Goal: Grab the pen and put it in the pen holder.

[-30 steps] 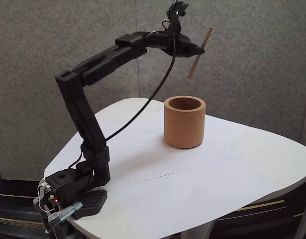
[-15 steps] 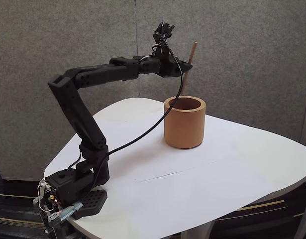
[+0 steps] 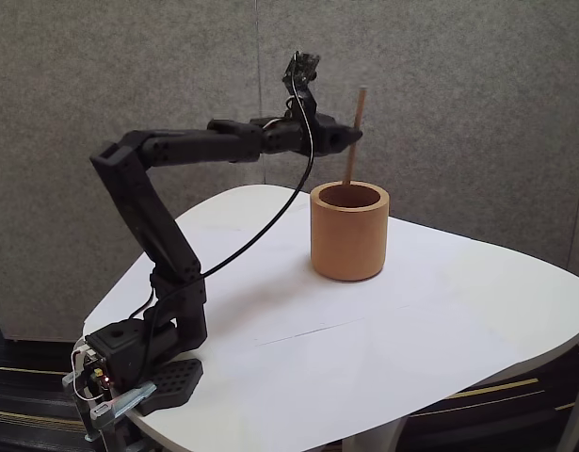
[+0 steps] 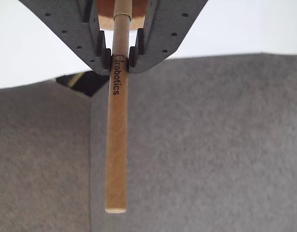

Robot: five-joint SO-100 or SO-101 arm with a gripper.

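Note:
The pen [image 3: 356, 127] is a thin light-brown stick held almost upright above the back rim of the pen holder [image 3: 349, 232], an orange-tan thick-walled cup on the white table. Its lower end dips just inside the cup's mouth. My gripper [image 3: 350, 135] is shut on the pen partway up its length. In the wrist view the two dark fingers [image 4: 104, 55] pinch the pen [image 4: 117, 130] near its printed lettering, and a strip of the orange pen holder [image 4: 106, 8] shows between them at the top edge.
The white rounded table [image 3: 440, 320] has open surface to the right and front of the cup. The arm's base [image 3: 138, 363] is clamped at the table's left front corner. A black cable [image 3: 270, 221] hangs from the wrist. Grey wall panels stand behind.
The arm has dropped and its forearm is now nearer level. The pen has gone from tilted high above the cup to nearly upright, with its lower end now entering the cup's mouth.

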